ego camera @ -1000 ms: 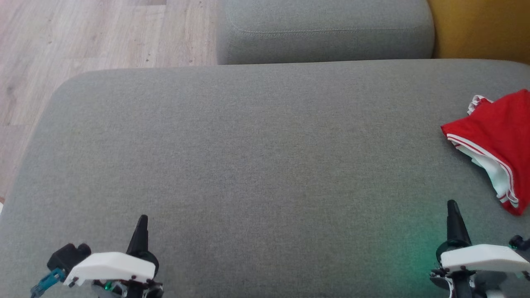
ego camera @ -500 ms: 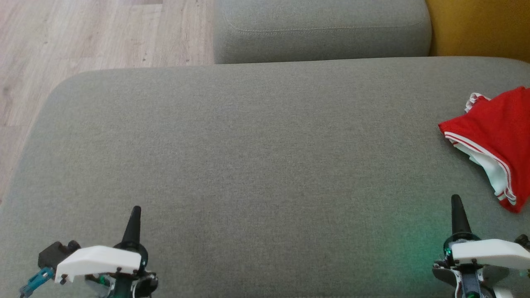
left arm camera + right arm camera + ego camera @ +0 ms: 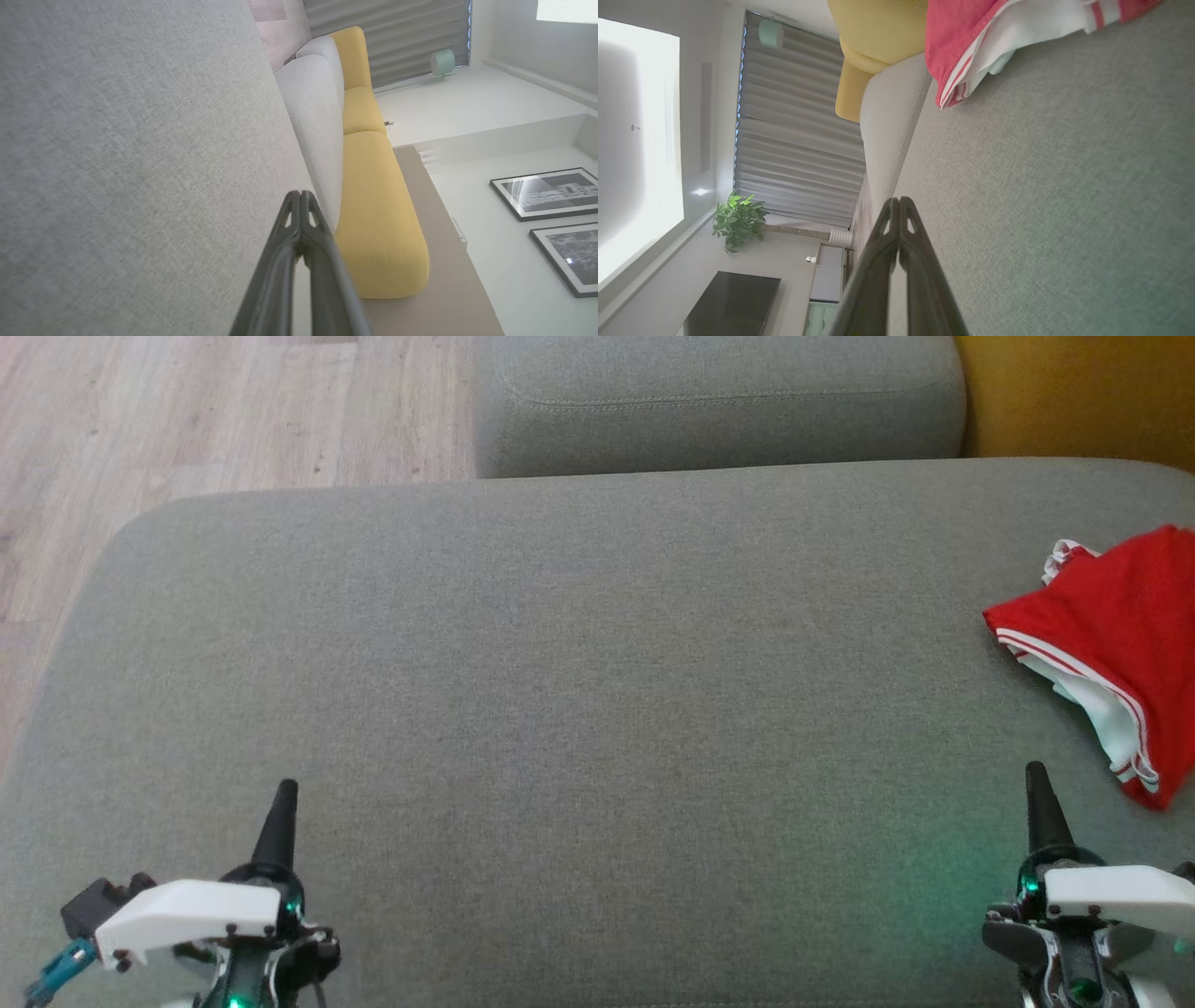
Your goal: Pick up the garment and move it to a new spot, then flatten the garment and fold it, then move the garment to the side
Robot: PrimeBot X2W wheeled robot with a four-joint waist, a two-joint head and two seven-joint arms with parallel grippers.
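The garment (image 3: 1130,635) is red with white stripes and white lining, lying folded at the right edge of the grey sofa seat (image 3: 579,691). In the right wrist view the garment (image 3: 971,42) lies at the top. My right gripper (image 3: 1034,775) is shut and empty at the lower right, a short way in front of the garment and apart from it; its fingertips (image 3: 899,201) meet. My left gripper (image 3: 287,789) is shut and empty at the lower left, far from the garment, its fingertips (image 3: 299,195) pressed together.
A second grey cushion (image 3: 719,401) stands behind the seat, with a yellow cushion (image 3: 1083,392) at the back right. Wooden floor (image 3: 187,420) lies to the left, past the seat's rounded edge. A yellow sofa section (image 3: 378,205) shows in the left wrist view.
Both grippers have risen slightly, still shut. The whole head view has shifted slightly, so the camera has moved. The garment lies as before.
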